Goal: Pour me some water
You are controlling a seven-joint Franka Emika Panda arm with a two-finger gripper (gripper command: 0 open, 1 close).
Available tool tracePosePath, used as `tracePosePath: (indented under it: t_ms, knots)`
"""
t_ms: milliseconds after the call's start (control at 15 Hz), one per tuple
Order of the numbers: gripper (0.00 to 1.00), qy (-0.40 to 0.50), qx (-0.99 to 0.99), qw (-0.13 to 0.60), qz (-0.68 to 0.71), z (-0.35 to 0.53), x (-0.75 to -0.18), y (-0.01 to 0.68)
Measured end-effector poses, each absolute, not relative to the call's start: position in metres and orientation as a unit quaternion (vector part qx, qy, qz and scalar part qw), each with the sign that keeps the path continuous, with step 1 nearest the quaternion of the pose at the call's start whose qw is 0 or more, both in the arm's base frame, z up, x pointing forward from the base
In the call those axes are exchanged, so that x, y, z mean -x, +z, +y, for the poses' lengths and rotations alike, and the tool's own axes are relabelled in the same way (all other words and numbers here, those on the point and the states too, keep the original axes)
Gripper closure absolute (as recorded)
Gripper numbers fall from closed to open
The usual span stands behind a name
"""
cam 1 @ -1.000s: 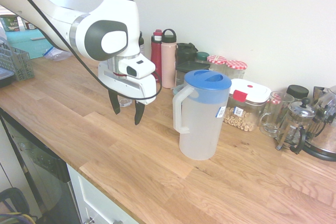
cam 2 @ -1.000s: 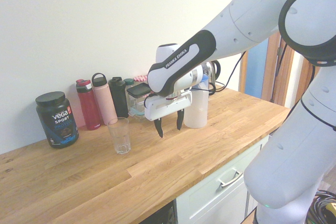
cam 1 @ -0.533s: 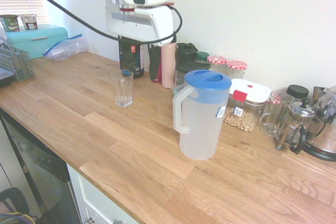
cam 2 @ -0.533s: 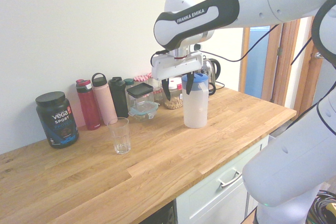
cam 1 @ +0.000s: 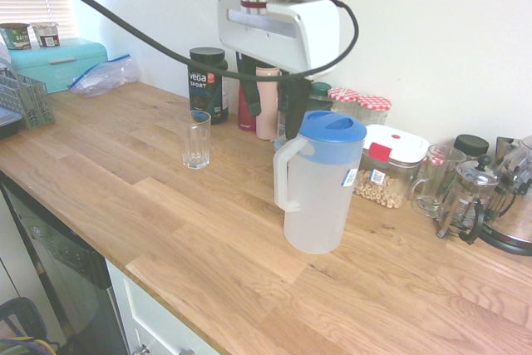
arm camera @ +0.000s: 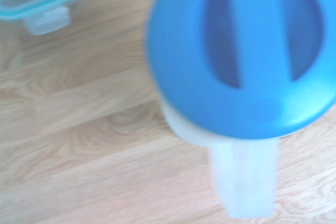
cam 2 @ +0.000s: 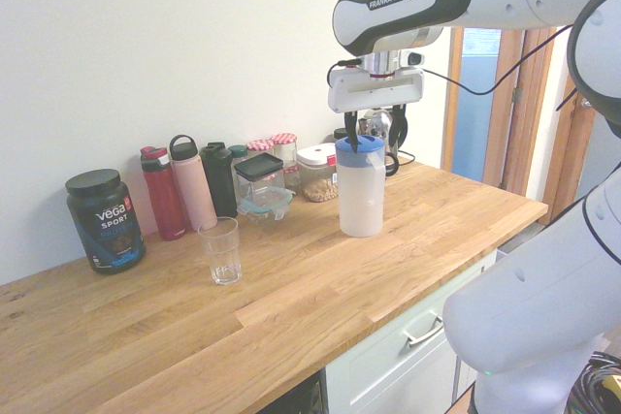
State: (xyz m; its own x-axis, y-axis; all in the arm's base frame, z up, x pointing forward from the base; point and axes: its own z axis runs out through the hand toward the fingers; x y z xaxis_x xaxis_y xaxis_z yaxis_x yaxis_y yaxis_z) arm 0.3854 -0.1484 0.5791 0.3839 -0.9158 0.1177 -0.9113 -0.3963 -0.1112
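the pitcher (cam 1: 316, 193) looked frosted, translucent plastic under a smooth blue lid (arm camera: 241, 51); the tabletop (cam 1: 191, 230) was matt, grained wood.

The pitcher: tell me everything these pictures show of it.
The pitcher is tall, frosted translucent plastic, with a round blue lid and a moulded handle on one side; a small label sits on its wall. It stands upright on the wooden counter, lid on, in front of the row of jars and containers. Any water inside cannot be made out. Nothing holds it: the gripper hangs right above the lid, fingers open. The wrist view looks straight down on the lid, blurred.
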Motion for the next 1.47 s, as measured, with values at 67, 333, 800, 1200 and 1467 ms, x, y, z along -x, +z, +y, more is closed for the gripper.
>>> tracePosePath:
  t_ms: [67,333,800,1200,1467]
  knots:
    - [0.00,-0.076,0.831,0.014,0.551,-0.156,-0.390,0.571]
    - [1.00,-0.072,0.837,0.016,0.542,-0.178,-0.410,0.536]
    - [1.00,-0.059,0.847,0.015,0.529,-0.179,-0.414,0.501]
    - [1.00,-0.060,0.849,0.015,0.525,-0.178,-0.414,0.495]
    - [1.00,-0.059,0.852,0.013,0.520,-0.175,-0.416,0.493]
